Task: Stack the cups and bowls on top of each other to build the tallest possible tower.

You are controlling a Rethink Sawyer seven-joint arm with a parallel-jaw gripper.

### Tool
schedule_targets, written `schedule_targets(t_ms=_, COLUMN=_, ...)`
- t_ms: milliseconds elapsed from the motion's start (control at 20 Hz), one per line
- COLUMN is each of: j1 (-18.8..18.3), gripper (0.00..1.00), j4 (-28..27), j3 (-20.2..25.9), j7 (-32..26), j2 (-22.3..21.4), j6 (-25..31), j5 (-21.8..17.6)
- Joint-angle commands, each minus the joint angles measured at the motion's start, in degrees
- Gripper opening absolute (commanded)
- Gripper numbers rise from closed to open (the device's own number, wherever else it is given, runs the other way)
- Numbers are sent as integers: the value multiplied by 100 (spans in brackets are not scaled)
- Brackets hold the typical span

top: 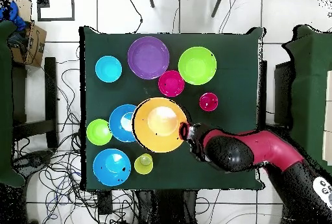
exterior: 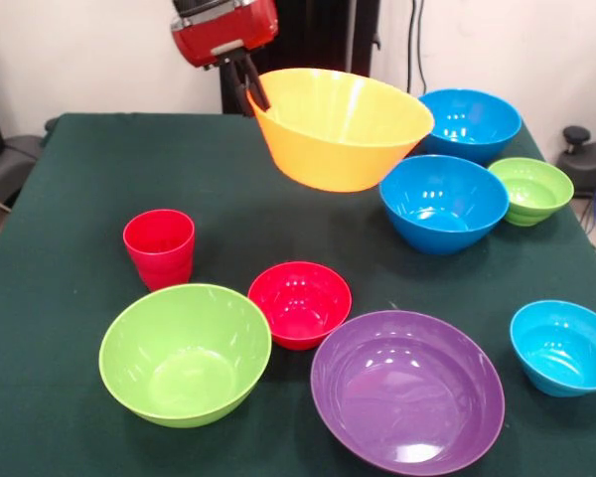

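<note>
Orange bowl (exterior: 340, 127) is held tilted above the desk (exterior: 79, 199), its rim gripped by the hand (exterior: 250, 91), beside two blue bowls (exterior: 443, 202); red cup (exterior: 159, 247) is left standing apart.

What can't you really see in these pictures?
- Yellow cup: hidden behind the held orange bowl in the front view.
- Gripper: in the overhead view, the hand itself hides the fingertips.
</note>
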Motion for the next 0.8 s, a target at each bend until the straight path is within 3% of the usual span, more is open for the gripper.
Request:
schedule_targets(t_ms=50, j1=-9, gripper=0, j4=-754, j3=131, j7=-2231, j2=586, j6=915, j5=-350)
schedule_targets(t_ms=800, j1=-38, gripper=0, j4=-1441, j3=146, j7=-2581, j2=935, j6=1521, j5=34)
